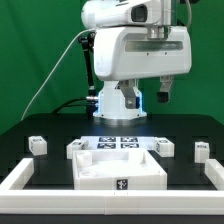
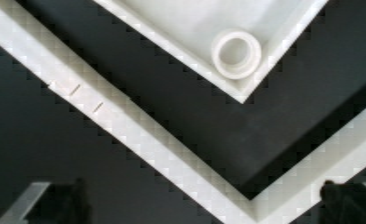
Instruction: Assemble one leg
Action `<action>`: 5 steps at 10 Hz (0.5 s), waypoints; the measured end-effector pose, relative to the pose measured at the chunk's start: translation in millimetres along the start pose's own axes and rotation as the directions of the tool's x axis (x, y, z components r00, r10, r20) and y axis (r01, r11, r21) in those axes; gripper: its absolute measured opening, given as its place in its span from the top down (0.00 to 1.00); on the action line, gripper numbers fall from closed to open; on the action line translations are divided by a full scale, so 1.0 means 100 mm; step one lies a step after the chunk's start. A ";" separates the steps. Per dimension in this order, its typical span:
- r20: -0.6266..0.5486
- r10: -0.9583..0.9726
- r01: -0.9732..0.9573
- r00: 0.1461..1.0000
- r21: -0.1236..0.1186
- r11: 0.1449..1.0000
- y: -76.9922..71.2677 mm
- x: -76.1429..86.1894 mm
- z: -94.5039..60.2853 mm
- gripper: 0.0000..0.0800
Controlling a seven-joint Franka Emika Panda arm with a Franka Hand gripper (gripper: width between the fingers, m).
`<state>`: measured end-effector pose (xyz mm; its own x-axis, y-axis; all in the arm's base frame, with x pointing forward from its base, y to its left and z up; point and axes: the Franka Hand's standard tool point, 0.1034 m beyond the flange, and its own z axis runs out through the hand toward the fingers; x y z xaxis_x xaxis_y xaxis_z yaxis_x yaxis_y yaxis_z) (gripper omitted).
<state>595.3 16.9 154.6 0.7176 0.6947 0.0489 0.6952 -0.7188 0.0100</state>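
The gripper (image 1: 163,93) hangs high, half hidden under the wrist housing; the wrist view shows its jaws wide and empty. A small white blocky leg (image 1: 38,145) sits on the black surface (image 1: 55,125), at the exterior view's left of the white rimmed tabletop (image 1: 120,175). The leg is too small to make out its long axis.

Four legs (image 1: 37,145) (image 1: 78,148) (image 1: 163,147) (image 1: 202,152), though the inner two are small and partly hidden, so the count is probably right rather than certain. One tabletop (image 1: 120,172). One marker board (image 1: 120,143). One arm (image 1: 130,50). The wrist view shows one round hole (image 2: 238,52) in the tabletop's corner.
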 end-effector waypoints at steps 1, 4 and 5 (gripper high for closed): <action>0.000 0.000 0.000 1.000 0.000 1.000 0.00 0.00 0.00 0.19; 0.001 0.000 0.000 1.000 0.000 1.000 0.00 0.00 0.01 0.19; 0.001 0.000 0.000 1.000 0.001 1.000 0.00 0.00 0.01 0.19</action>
<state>595.0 16.8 153.9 0.7174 0.6950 0.0480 0.6955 -0.7185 0.0094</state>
